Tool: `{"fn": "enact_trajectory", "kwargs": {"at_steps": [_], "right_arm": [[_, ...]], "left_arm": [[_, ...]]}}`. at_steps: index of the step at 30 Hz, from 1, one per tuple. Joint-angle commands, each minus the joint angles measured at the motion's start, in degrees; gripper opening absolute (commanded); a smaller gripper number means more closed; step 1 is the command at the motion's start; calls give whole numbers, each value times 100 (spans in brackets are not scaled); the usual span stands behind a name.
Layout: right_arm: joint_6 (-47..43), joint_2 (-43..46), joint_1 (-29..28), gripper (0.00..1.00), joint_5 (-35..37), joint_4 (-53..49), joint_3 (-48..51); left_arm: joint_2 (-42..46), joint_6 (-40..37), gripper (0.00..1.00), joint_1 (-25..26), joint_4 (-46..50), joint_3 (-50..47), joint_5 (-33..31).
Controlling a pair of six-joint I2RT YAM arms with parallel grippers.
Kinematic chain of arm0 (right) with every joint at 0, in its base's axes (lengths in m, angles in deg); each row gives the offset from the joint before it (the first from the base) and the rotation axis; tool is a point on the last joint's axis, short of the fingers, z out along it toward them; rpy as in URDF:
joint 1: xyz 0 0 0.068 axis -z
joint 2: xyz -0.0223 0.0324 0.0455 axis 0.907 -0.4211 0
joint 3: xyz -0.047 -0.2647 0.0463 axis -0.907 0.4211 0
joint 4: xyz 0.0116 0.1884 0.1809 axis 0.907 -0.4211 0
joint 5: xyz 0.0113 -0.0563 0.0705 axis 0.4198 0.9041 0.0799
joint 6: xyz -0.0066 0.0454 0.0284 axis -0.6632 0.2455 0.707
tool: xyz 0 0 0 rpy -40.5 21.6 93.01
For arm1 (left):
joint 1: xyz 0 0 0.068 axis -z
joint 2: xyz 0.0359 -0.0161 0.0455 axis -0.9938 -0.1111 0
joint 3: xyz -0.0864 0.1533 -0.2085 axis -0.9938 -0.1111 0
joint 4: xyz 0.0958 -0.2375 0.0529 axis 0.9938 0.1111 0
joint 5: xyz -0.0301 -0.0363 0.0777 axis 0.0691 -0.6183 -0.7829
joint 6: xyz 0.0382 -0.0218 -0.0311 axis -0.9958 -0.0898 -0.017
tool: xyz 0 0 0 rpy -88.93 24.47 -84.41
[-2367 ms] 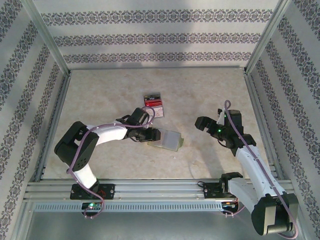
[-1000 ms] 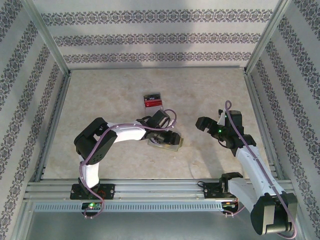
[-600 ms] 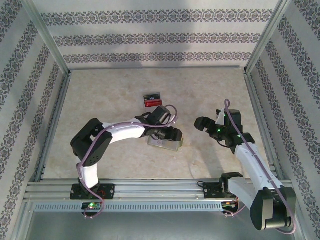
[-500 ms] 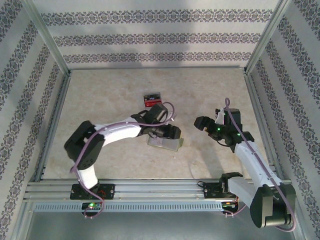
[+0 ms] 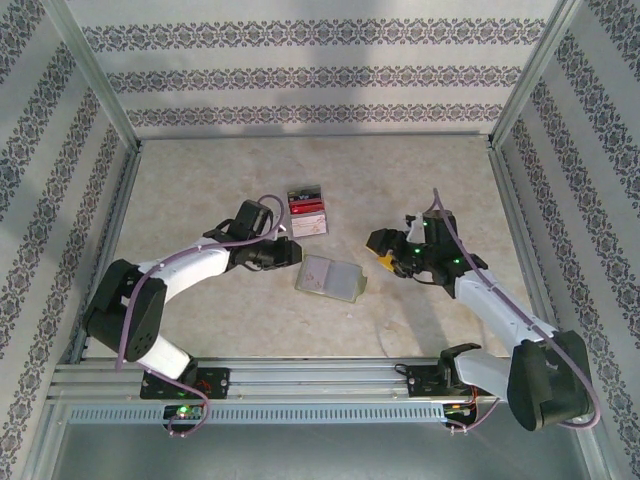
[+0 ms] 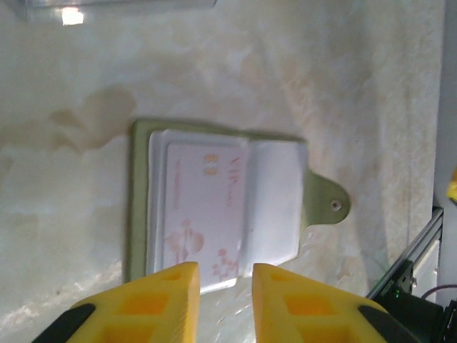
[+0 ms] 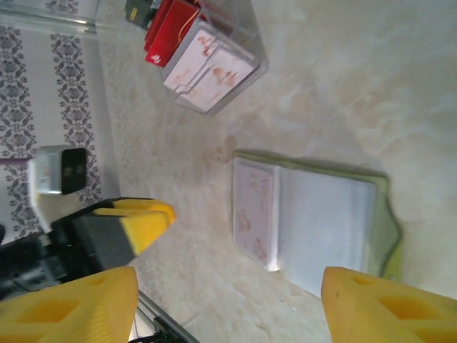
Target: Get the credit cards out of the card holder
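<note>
Two pincers, both mine: my left pincer is slightly spread, my right pincer wide, pinching nothing. The card holder lies open between them, pink card inside.

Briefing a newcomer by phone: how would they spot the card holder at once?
On the pale table, look near its middle. The card holder lies open there: olive rim, pale sleeves, a snap tab, unlike the red and pink credit cards farther back.
</note>
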Motion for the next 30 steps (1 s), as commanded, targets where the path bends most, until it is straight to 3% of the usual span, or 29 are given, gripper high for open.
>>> {"fn": "enact_trajectory", "kwargs": {"at_steps": [1,6,14,30], "right_arm": [[441,-147,-411,68,351,665,-36],[627,-569,-951,68,601,1056,-17],[646,-1050,-1200,66,644,1169,-35],[741,-1433,-1543,66,993,1186,-78]], "left_arm": [[-204,92,24,-37,-469,13,408],[-752,297,17,-37,-921,40,660],[-1261,374,13,-34,-1222,74,825],[-1290,67,13,-39,-782,40,373]]}}
